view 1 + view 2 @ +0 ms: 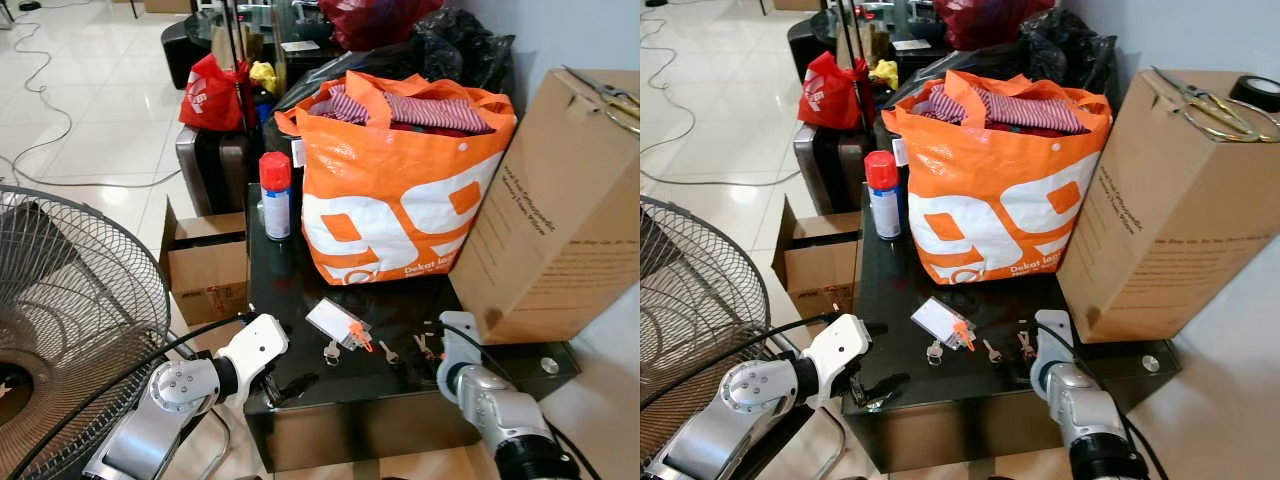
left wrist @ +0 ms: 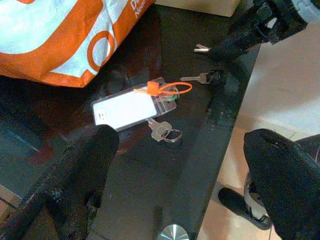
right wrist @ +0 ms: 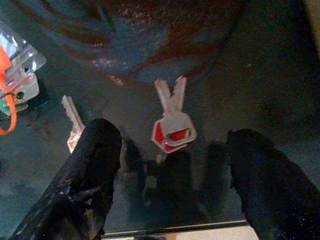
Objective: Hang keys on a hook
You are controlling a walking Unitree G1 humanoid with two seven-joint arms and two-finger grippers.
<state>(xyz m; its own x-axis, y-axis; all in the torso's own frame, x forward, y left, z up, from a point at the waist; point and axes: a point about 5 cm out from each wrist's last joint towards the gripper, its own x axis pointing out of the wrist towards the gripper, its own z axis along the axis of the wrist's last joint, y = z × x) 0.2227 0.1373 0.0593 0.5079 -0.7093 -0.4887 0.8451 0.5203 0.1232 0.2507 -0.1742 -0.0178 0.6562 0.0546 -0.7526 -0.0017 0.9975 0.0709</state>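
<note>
Task at its start: nothing lifted, no key on any hook, and no hook to be made out in these pictures.

Keys lie flat on the dark glass desk (image 1: pixel 300 300), in front of the orange bag (image 1: pixel 400 190).
- red-capped key pair (image 3: pixel 172 127): 2 keys fanned out, near the desk's front edge, directly ahead of the right gripper (image 3: pixel 170 165). Right fingers spread wide, 1 on each side of the pair, nothing between them yet.
- single silver key (image 3: pixel 74 122) just beside the right gripper's finger.
- clear tag (image 1: pixel 333 322) with orange tie (image 2: pixel 167 89) and a key with ring (image 2: pixel 164 133), toward the desk's middle.

Left gripper (image 2: pixel 185 165) low at the front edge of the desk, fingers spread, pinching nothing, aimed at the tag.

Left to do, by my judgement: close on a key set, lift, find a hook, hang.

View differences:
- right wrist view gives the red caps and the fan of the pair; head views show small glints there.
- head views give the surroundings: cardboard box (image 1: pixel 560 210), spray can (image 1: pixel 275 195), fan (image 1: pixel 60 310).
</note>
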